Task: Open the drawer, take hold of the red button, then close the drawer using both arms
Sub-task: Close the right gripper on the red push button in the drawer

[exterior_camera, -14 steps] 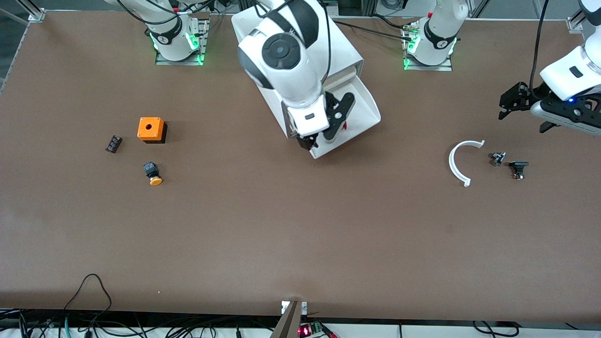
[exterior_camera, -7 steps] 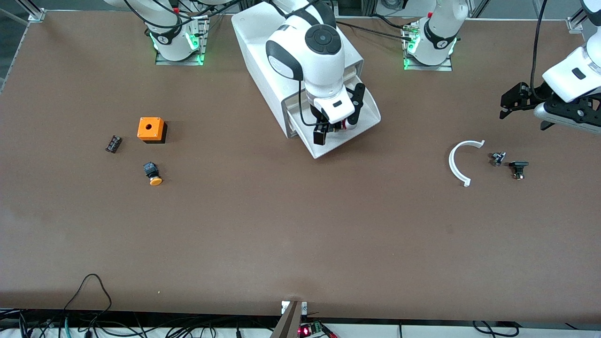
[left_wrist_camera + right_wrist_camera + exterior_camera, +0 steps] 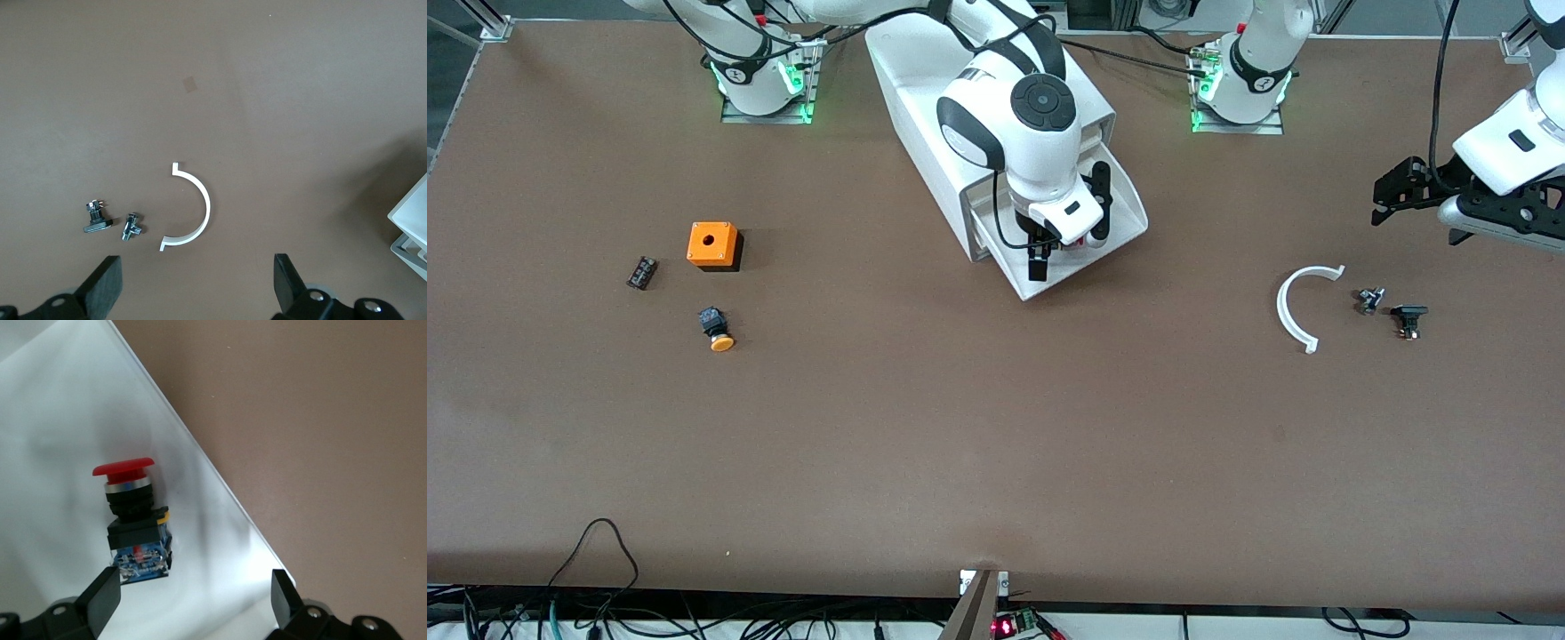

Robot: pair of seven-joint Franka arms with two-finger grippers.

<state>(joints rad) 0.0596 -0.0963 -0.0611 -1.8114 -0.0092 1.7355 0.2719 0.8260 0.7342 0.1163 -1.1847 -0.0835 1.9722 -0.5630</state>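
The white cabinet (image 3: 925, 80) stands between the arm bases with its drawer (image 3: 1129, 212) pulled open. The button (image 3: 133, 520), red cap and black body, lies on its side on the drawer floor (image 3: 60, 400). My right gripper (image 3: 1069, 233) is open just above the drawer. In the right wrist view this gripper (image 3: 192, 600) has one fingertip (image 3: 100, 597) beside the button's base, with the button off to one side of the gap. In the front view the hand hides the button. My left gripper (image 3: 1405, 191) is open and empty over the table at the left arm's end, and also shows in its wrist view (image 3: 197, 290).
A white arc (image 3: 1298, 307) and two small metal parts (image 3: 1369, 300) (image 3: 1408, 318) lie below the left gripper. An orange box with a hole (image 3: 712, 244), an orange-capped button (image 3: 716, 329) and a small dark part (image 3: 641, 272) lie toward the right arm's end.
The right arm has swung over the open drawer, turned its wrist and brought its open gripper down toward the button. The left arm has hardly moved.
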